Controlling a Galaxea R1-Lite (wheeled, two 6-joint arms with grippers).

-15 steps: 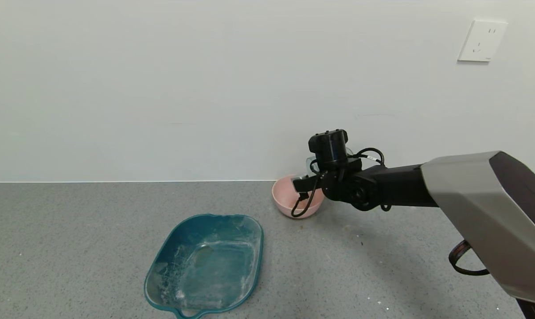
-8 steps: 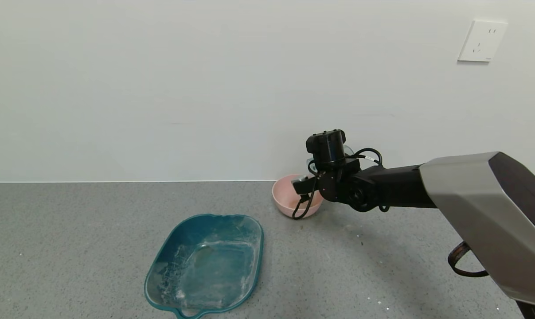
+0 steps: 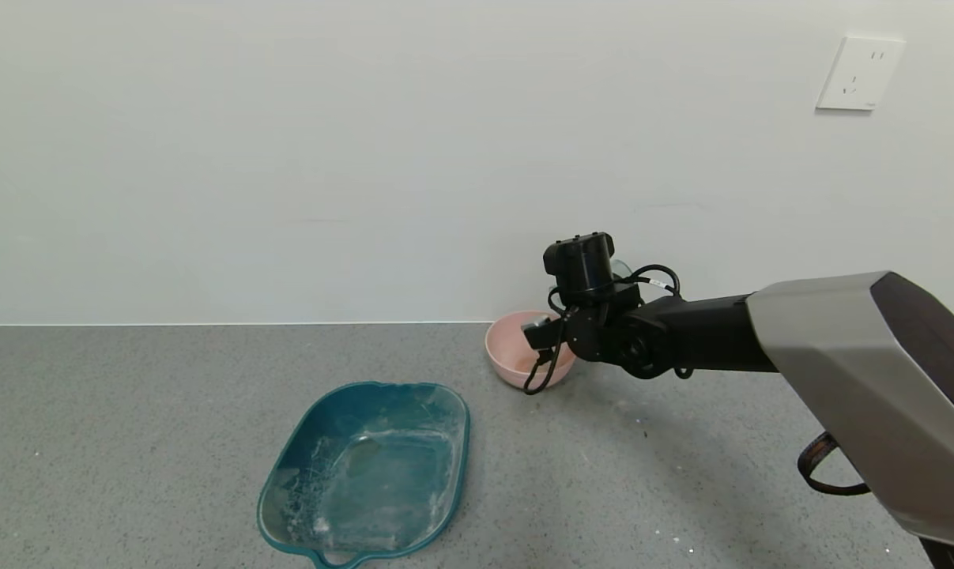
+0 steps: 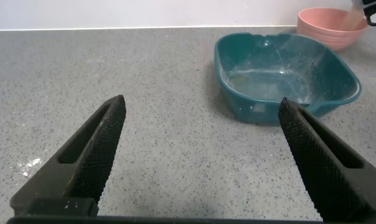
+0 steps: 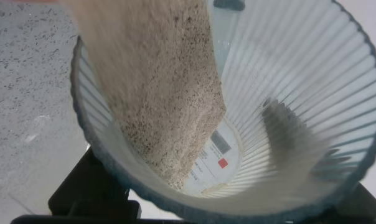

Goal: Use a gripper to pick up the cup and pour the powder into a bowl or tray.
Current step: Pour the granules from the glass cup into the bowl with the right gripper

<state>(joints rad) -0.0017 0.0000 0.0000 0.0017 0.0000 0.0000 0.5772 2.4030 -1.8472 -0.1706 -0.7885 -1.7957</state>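
My right gripper (image 3: 593,278) is shut on the cup (image 5: 300,93) and holds it tipped over the pink bowl (image 3: 514,354), near the wall. In the head view the wrist hides nearly all of the cup; only a sliver of its clear rim (image 3: 621,269) shows. In the right wrist view the ribbed cup fills the picture, and pale beige powder (image 5: 157,93) slides along its lower wall toward the rim. My left gripper (image 4: 200,124) is open and empty, low over the grey counter, out of the head view.
A teal tray (image 3: 370,474) smeared with powder lies on the grey counter (image 3: 129,442), in front and to the left of the bowl. It also shows in the left wrist view (image 4: 287,74), with the pink bowl (image 4: 328,28) behind it. A wall runs close behind the bowl.
My right gripper with the cup has hardly moved over the pink bowl. The tray and bowl have not moved.
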